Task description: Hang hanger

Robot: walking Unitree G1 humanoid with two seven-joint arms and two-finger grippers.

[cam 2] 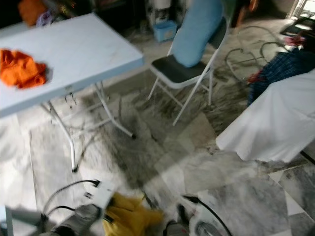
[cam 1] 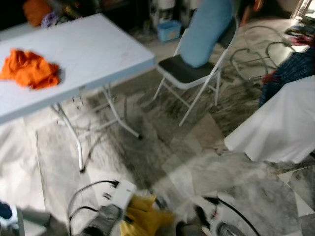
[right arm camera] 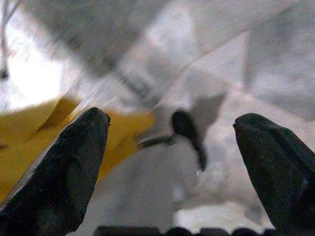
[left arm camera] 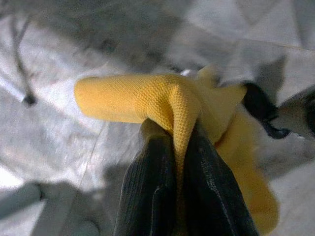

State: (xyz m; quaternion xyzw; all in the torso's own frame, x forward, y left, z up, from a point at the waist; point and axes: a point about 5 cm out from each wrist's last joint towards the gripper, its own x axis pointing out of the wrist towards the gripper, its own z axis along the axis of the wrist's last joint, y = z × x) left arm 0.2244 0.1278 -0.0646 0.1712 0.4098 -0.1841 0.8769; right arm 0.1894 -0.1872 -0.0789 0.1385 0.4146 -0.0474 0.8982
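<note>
Left wrist view showed my left gripper (left arm camera: 179, 147) clamped on the yellow cloth (left arm camera: 147, 98); beside it, a thick grey part with a black tip (right arm camera: 189, 130) lay ahead of my wide-open right gripper (right arm camera: 170, 147). I'd steady before closing.

One table (cam 1: 98, 54), one chair (cam 1: 189, 71), two cloths (cam 1: 29, 69).

Yellow cloth (cam 1: 142, 219); orange cloth (cam 1: 28, 69) on pale blue table (cam 1: 98, 54); grey-veined marble floor (cam 1: 162, 147); white sheet (cam 1: 280, 128).
</note>
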